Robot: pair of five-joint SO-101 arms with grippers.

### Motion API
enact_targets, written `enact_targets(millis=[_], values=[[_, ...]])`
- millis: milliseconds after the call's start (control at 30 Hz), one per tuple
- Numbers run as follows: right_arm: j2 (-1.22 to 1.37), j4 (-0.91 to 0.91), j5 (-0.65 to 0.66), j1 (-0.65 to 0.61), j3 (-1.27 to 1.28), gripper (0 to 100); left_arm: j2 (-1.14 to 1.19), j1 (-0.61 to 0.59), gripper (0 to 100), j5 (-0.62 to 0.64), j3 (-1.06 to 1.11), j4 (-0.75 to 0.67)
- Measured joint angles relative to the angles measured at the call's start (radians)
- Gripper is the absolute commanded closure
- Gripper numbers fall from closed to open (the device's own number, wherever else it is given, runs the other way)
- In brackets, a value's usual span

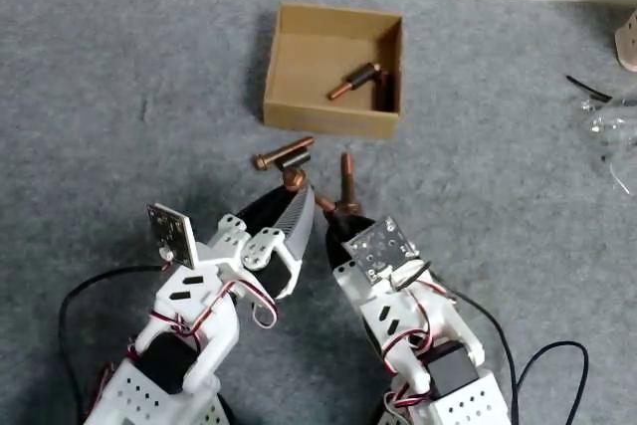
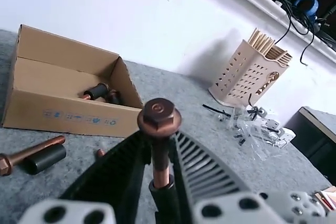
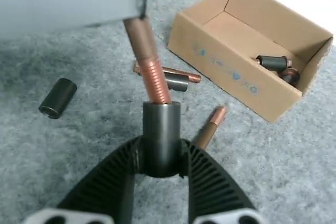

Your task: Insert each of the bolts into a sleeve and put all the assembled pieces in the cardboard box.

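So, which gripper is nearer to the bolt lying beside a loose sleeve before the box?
Left. The left gripper is close in front of that bolt; the right gripper is farther off, to the side.

A fixed high camera looks steeply down on the grey counter from well above. Both arms enter at 6 o'clock, and the cardboard box sits near 12 o'clock. The left wrist camera rides just behind the left claw, very near the bolt it grips, and faces low across the counter toward a white wall. The right wrist camera sits just behind the right claw, close to its clamped sleeve, and tilts down at the counter. All three views share the box and the counter before it.
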Motion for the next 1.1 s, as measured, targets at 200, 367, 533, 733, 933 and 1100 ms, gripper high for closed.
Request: enact_targets(millis=[200,367,533,733,933,1100], values=[[0.000,0.000,0.000,-0.005,0.000,99.5,0.000,0.003,99,0.002,-0.035,0.052],[-0.002,0.000,0.000,-0.005,0.000,99.5,0.000,0.003,99,0.044,-0.092,0.141],[-0.003,0.000,0.000,-0.005,-0.002,99.5,0.002,0.003,99,0.046,-0.109,0.153],[-0.005,0.000,0.000,-0.003,-0.002,99.5,0.002,0.009,99,0.049,-0.199,0.216],[-0.005,0.000,0.000,-0.003,-0.002,99.5,0.138,0.005,99,0.051,-0.279,0.218],[-0.005,0.000,0.000,-0.002,-0.002,99.5,0.371,0.000,99,0.051,-0.402,0.222]])
